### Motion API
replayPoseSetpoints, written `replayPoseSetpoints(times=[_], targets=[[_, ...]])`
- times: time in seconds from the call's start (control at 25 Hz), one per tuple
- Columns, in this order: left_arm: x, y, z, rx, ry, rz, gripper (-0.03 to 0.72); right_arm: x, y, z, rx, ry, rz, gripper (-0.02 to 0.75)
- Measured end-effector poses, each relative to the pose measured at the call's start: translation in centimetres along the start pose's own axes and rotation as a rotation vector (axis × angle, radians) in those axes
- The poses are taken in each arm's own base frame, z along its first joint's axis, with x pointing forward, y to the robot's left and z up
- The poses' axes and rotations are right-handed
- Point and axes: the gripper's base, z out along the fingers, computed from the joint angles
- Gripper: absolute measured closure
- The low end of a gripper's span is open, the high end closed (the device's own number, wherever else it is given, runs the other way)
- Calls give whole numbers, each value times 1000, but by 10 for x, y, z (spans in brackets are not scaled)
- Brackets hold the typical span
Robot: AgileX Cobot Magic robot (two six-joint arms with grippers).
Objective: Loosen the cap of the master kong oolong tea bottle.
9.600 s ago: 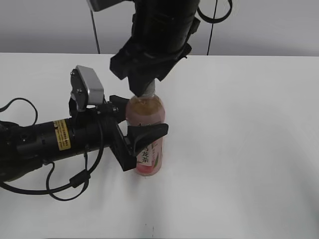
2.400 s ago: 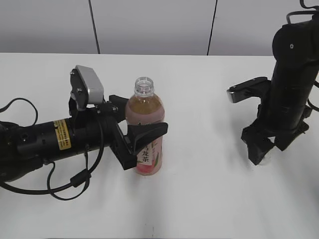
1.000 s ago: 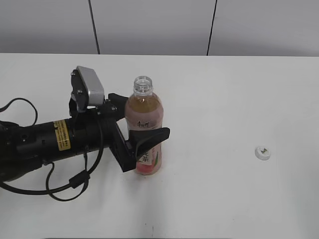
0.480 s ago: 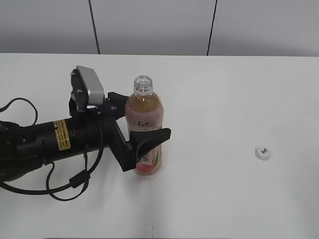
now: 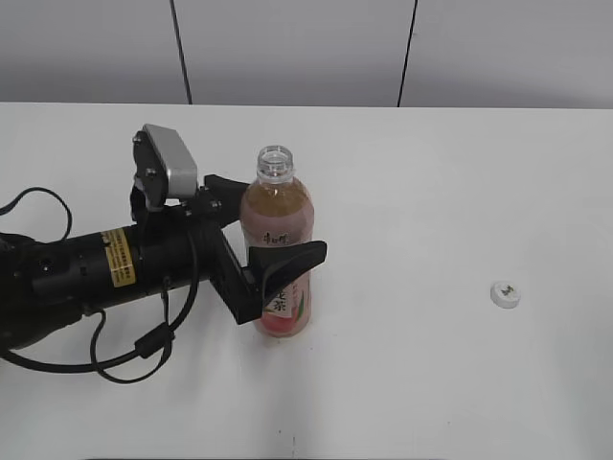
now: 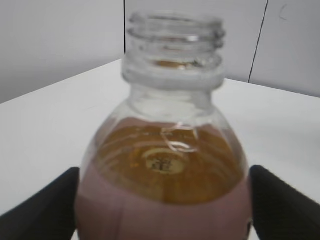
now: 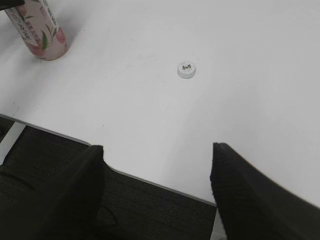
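Note:
The master kong oolong tea bottle point(image 5: 279, 209) stands upright on the white table, its threaded neck bare and open. It fills the left wrist view point(image 6: 165, 165). My left gripper point(image 5: 276, 218) has one black finger on each side of the bottle's body, slightly spread, and looks just off its sides. The cap point(image 5: 505, 294) lies flat on the table far to the right, and also shows in the right wrist view point(image 7: 186, 69). My right gripper point(image 7: 157, 147) is wide open and empty, high over the table's front edge; it is out of the exterior view.
The left arm point(image 5: 96, 268) lies along the table from the left, with a loose black cable point(image 5: 144, 345) beside it. The table's front edge point(image 7: 150, 180) runs under my right gripper, with dark floor beyond it.
The right arm took the cap off the bottle, set it on the table at the right and left the exterior view. The left fingers have spread a little around the bottle.

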Motion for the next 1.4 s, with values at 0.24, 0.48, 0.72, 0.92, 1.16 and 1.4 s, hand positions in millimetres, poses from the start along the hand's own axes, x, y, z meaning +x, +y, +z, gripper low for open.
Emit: replayPoseSetpoints(times=[0.24,0.48,0.72,0.92,1.16,1.4], targets=[[-18,1,-3,-27,-51,26,101,0,0,0,0,-3,0,234],[-39,-1,-7,-31,-107,32,101,0,0,0,1,-5,0,234],[-69,-7,-16,-34,-181,77,101,-1,0,0,1,-7,0,234],[-88,-10,-25,-74,-132,127,101,-1,0,0,1,-7,0,234],[-122,-16,-48,-185,-76,191,101,-1,0,0,1,-7,0,234],[-151,-19,-87,-427,-13,40,102,-1,0,0,2,-6,0,234]])
